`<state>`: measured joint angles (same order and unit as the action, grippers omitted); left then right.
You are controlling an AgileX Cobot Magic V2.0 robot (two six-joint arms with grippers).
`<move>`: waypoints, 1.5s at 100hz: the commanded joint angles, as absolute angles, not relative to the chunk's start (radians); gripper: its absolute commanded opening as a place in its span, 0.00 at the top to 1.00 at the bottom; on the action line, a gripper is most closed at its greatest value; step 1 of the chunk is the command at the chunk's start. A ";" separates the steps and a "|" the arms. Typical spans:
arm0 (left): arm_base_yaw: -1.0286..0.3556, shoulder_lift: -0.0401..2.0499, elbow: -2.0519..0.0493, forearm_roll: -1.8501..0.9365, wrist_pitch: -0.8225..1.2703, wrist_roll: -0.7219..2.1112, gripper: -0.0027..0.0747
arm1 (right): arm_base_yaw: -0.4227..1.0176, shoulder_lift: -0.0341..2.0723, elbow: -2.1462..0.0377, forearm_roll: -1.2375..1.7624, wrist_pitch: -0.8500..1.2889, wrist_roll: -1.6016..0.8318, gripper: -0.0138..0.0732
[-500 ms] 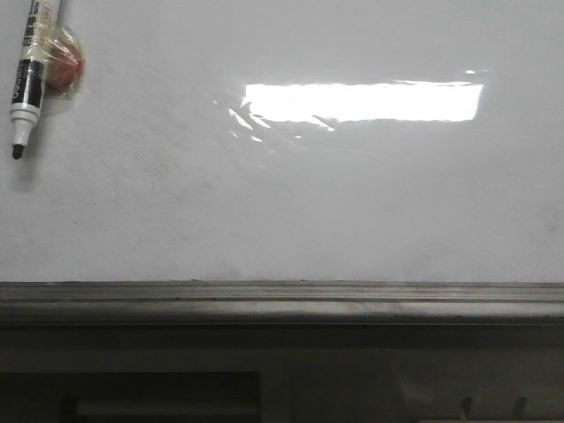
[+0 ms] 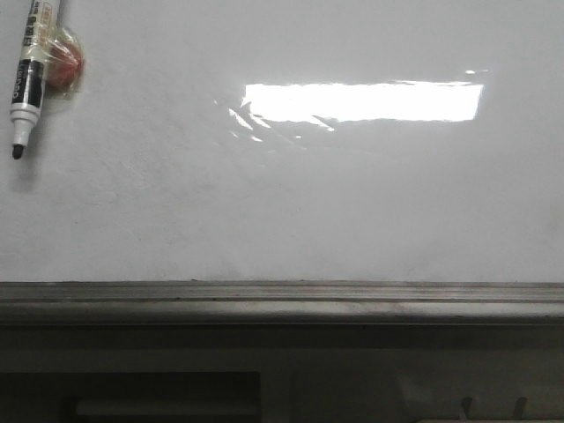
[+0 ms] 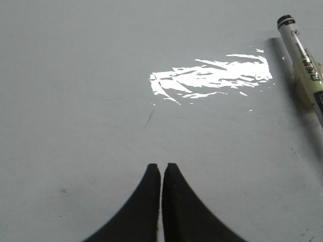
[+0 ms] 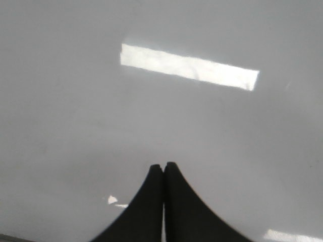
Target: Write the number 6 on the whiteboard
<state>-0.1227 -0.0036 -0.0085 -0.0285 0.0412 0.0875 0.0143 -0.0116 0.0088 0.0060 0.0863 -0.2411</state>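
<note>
The whiteboard (image 2: pixel 282 203) fills the front view, glossy white with a bright rectangular glare and a grey metal ledge (image 2: pixel 282 304) along its near edge. No number 6 shows on it; the board is blank. A white-and-black marker pen (image 2: pixel 25 84) lies at the board's far left, tip toward me, taped to a red object (image 2: pixel 66 63). The pen also shows in the left wrist view (image 3: pixel 303 60). My left gripper (image 3: pixel 161 166) is shut and empty above the board. My right gripper (image 4: pixel 163 165) is shut and empty above bare board. Neither gripper shows in the front view.
A short thin dark scratch mark (image 3: pixel 148 119) lies on the board ahead of the left gripper. Below the ledge is a dark frame with slots (image 2: pixel 159 397).
</note>
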 commanded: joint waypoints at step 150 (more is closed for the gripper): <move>-0.132 0.223 -0.355 -0.507 0.307 0.137 0.99 | 0.009 0.280 -0.318 0.516 0.371 -0.243 0.90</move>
<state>-0.1227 0.1259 -0.2526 -0.5189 0.2586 0.0997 0.0143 0.1888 -0.2385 0.5218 0.3765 -0.2395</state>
